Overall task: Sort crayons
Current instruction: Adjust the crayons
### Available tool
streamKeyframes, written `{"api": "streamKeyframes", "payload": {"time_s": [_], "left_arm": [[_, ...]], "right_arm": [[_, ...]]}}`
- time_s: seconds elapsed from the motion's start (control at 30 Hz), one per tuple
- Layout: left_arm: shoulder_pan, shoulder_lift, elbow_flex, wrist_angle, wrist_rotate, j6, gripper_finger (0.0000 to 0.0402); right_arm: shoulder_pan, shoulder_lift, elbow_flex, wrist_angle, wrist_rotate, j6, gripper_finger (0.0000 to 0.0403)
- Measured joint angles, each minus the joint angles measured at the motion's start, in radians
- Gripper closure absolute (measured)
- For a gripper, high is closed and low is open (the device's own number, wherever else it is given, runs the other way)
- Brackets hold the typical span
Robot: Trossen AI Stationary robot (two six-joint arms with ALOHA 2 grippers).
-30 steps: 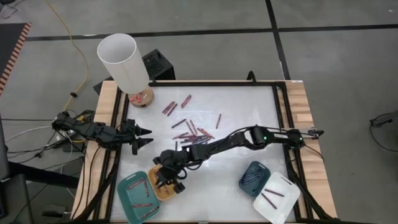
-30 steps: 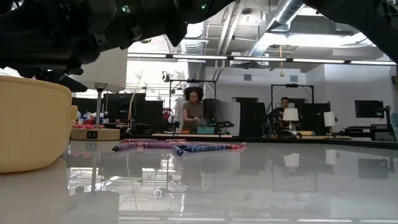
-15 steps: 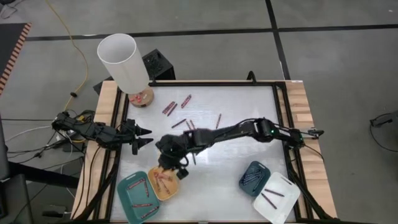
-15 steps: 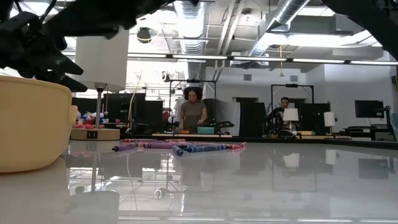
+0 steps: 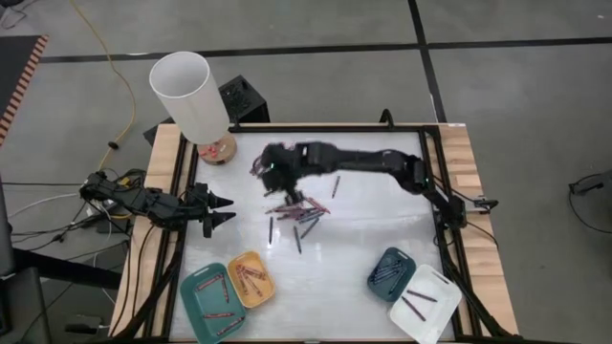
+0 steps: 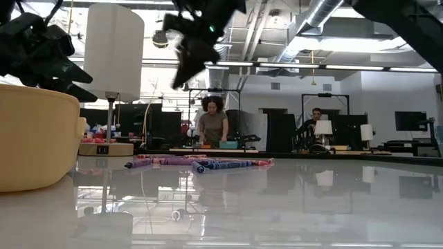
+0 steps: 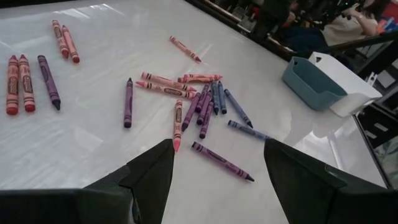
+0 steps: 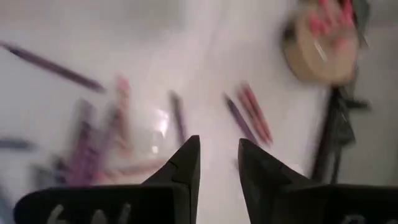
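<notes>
Trays line the lower edge of the high view: a long teal plastic tray (image 5: 212, 304) and a small yellow plastic tray (image 5: 251, 280), already holding sorted sticks. The right gripper (image 5: 274, 168) has swung away from the yellow tray to above the loose red, pink and purple wax crayons (image 5: 295, 212) at centre frame, fingers slightly apart and empty, so another pick looks due. The left gripper (image 5: 222, 209) waits wide open at left. A white-shaded table lamp (image 5: 188, 93) stands upper left, clear of the pile.

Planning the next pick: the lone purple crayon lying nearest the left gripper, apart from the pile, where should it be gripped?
Grip the purple crayon at mid-length, coming straight down, jaws across its thin body. It lies flat with bare table on both sides, so nothing crowds it.
</notes>
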Motion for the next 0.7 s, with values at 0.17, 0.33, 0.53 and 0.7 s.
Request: {"api": "streamKeyframes", "payload": {"time_s": [0.17, 0.33, 0.53, 0.7], "left_arm": [[0.0, 0.0, 0.0, 0.0, 0.0, 0.0, 0.0161], [0.0, 0.0, 0.0, 0.0, 0.0, 0.0, 0.0161], [0.0, 0.0, 0.0, 0.0, 0.001, 0.0, 0.0161], [0.0, 0.0, 0.0, 0.001, 0.005, 0.0, 0.0161]], "right_arm": [[-0.12, 0.008, -0.026, -0.021, 0.025, -0.053, 0.0298], [-0.22, 0.015, -0.043, 0.042, -0.012, -0.09, 0.0274], [-0.284, 0.063, -0.046, 0.113, -0.052, -0.129, 0.0211], [-0.288, 0.12, -0.045, 0.139, -0.051, -0.229, 0.0178]]}}
